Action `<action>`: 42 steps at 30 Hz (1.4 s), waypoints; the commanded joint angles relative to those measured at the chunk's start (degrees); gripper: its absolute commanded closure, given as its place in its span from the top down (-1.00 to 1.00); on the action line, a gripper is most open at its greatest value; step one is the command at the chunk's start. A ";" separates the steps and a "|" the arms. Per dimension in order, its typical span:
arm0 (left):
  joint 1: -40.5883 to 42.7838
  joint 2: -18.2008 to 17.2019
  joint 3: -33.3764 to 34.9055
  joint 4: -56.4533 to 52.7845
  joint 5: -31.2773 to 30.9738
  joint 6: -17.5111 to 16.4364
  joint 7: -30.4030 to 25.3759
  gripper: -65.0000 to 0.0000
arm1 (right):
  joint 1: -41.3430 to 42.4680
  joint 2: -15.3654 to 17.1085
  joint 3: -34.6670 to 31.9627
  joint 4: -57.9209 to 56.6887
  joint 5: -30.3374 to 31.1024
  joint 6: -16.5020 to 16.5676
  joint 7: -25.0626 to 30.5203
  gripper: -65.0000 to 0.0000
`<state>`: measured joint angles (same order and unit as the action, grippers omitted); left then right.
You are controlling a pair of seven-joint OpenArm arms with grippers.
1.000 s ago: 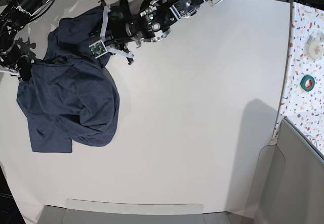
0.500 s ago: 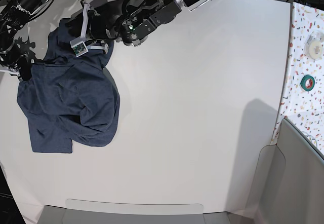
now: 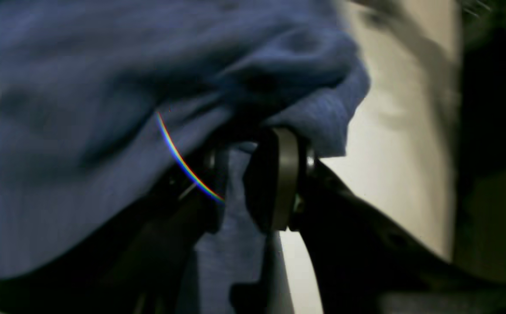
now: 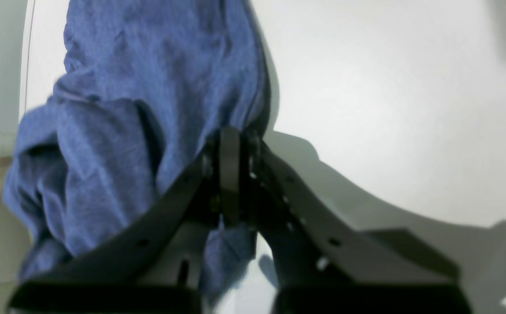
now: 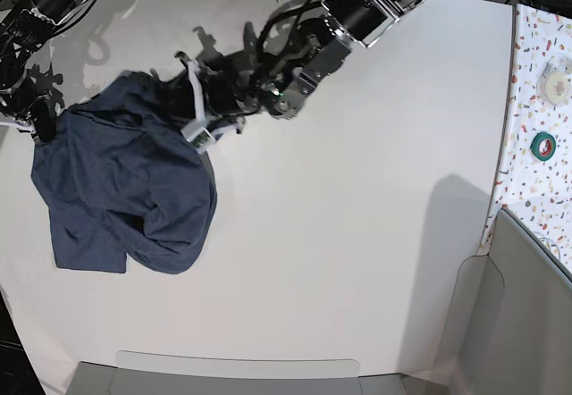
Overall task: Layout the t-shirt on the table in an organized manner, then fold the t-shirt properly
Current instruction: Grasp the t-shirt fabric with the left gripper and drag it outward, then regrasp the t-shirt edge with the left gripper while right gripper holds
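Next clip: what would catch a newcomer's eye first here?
The crumpled dark blue t-shirt heaped at the left side of the white table, far from laid flat. Both arms pinch it: the left gripper holds a fold at the shirt's upper right edge, and the right gripper is shut on cloth at the far left. Two tape rolls sit on the speckled surface to the right.

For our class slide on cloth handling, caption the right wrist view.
Right hand shut on the crumpled navy t-shirt above the white table.
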<state>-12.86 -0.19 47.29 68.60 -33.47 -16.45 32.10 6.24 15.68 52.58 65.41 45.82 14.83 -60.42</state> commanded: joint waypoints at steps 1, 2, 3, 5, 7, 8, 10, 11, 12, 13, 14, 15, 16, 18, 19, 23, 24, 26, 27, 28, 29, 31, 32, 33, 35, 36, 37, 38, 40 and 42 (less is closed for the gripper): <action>-0.37 -0.83 -1.35 0.72 2.75 2.34 4.08 -0.51 | -0.48 -0.61 -0.23 -0.40 -4.55 -1.60 -3.18 -1.00; -0.46 -1.44 -2.50 1.42 2.75 2.25 4.78 -0.51 | -0.48 -1.13 -0.23 -0.40 -4.55 -1.60 -3.18 -1.00; -0.46 -2.23 -3.64 2.48 2.75 2.25 5.31 -0.51 | -0.48 -1.48 -0.23 -0.40 -4.55 -1.60 -3.18 -1.00; -0.37 -3.64 -4.61 4.94 2.75 2.16 5.75 -0.51 | -0.48 -1.66 -0.23 -0.40 -4.55 -1.60 -3.18 -1.00; 0.07 -5.04 -4.78 8.37 2.57 2.16 5.75 -0.51 | -0.48 -1.92 -0.23 -0.40 -4.55 -1.60 -3.09 -1.00; 0.07 -5.66 -4.78 10.39 2.57 2.16 5.84 -0.51 | -0.48 -2.28 -0.23 -0.40 -4.55 -1.60 -3.09 -1.00; 0.86 -7.33 -4.78 14.61 2.48 2.16 6.80 -0.51 | -0.48 -2.72 -0.23 -0.04 -4.55 -1.69 -3.09 -1.00; 1.92 -7.86 -4.78 16.90 2.48 2.16 7.07 -0.51 | -0.48 -2.80 -0.23 -0.04 -4.55 -1.69 -3.09 -1.00; 2.97 -8.56 -4.78 20.24 2.48 2.07 7.16 -0.51 | -0.48 -2.80 -0.23 -0.04 -4.55 -1.69 -3.09 -1.00; 3.94 -9.09 -4.78 22.87 2.48 2.07 7.24 -0.51 | -0.48 -2.89 -0.23 -0.04 -4.55 -1.69 -3.09 -1.00; 4.64 -9.62 -4.69 25.16 2.48 1.72 7.51 -0.51 | -0.48 -2.89 -0.23 -0.04 -4.55 -1.69 -3.09 -1.00; 5.52 -9.97 -4.61 28.15 2.48 0.76 7.77 -0.51 | -0.48 -2.89 -0.23 -0.22 -4.55 -1.69 -3.09 -1.00; 6.40 -9.97 -4.61 30.43 2.48 -0.39 7.77 -0.51 | -0.48 -2.89 -0.23 -0.22 -4.55 -1.69 -3.09 -1.00; 8.16 -9.79 -4.34 32.98 2.48 -1.71 8.03 -0.50 | -0.48 -2.89 -0.23 -0.04 -4.55 -1.69 -3.09 -1.00; 8.42 -9.70 -3.46 33.34 2.48 -2.67 8.83 -0.50 | -0.57 -2.98 -0.23 -0.04 -4.55 -1.69 -3.09 -1.00; 7.37 -7.86 1.64 32.37 2.66 -4.34 10.76 -0.47 | -0.92 -2.98 -0.23 -0.04 -4.55 -1.69 -3.09 -1.00; 7.28 -7.07 2.25 31.67 2.66 -4.34 10.85 -0.43 | -1.19 -2.98 -0.23 -0.04 -4.55 -1.69 -3.09 -1.00; 7.28 -5.75 2.60 30.00 2.75 -4.34 10.50 -0.34 | -1.27 -2.98 -0.23 0.04 -4.55 -1.60 -3.09 -1.00; 7.19 -4.69 2.60 29.03 2.75 -4.34 10.41 -0.29 | -1.36 -2.98 -0.23 0.04 -4.55 -1.60 -3.09 -1.00; 7.19 -3.90 2.60 28.33 2.84 -4.34 10.41 -0.25 | -1.36 -2.98 -0.23 0.04 -4.55 -1.60 -3.09 -1.00; 6.75 -3.29 2.60 27.71 2.84 -4.34 10.41 -0.22 | -1.71 -2.98 -0.23 0.04 -4.55 -1.60 -3.09 -1.00; 5.17 -2.50 3.22 27.18 2.84 -4.34 10.23 -0.21 | -2.06 -2.98 -0.23 0.04 -4.55 -1.60 -3.09 -1.00; 4.47 -2.41 3.83 27.09 2.84 -4.26 10.14 -0.21 | -2.06 -2.98 -0.23 0.04 -4.55 -1.60 -3.09 -1.00; 3.59 -2.32 4.71 27.09 2.84 -4.17 9.00 -0.21 | -2.06 -2.98 -0.23 0.04 -4.55 -1.60 -3.09 -1.00; 2.18 -2.06 6.65 26.83 3.01 -3.20 6.63 -0.24 | -2.06 -2.98 -0.23 0.04 -4.55 -1.60 -3.09 -1.00; 1.30 -2.06 7.97 26.04 4.24 -1.88 5.84 -0.25 | -2.06 -2.98 -0.23 0.04 -4.55 -1.60 -3.09 -1.00; 0.42 -1.88 9.64 25.51 5.74 -0.56 5.22 -0.26 | -2.06 -2.98 -0.23 0.04 -4.55 -1.60 -3.09 -1.00; -0.46 -1.26 11.48 24.46 7.76 1.11 4.69 -0.26 | -2.06 -2.98 -0.23 0.04 -4.55 -1.60 -3.09 -1.00; -1.51 -0.03 14.73 21.91 11.89 3.83 3.46 -0.26 | -2.06 -2.98 -0.23 0.04 -4.55 -1.60 -3.09 -1.00; -1.69 1.02 17.37 19.18 15.85 4.89 1.88 -0.26 | -2.06 -2.98 -0.23 0.04 -4.55 -1.60 -3.09 -1.00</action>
<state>-13.67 -0.14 64.75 86.65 -16.95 -11.60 35.42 5.41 13.30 52.51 66.52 45.87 15.73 -59.35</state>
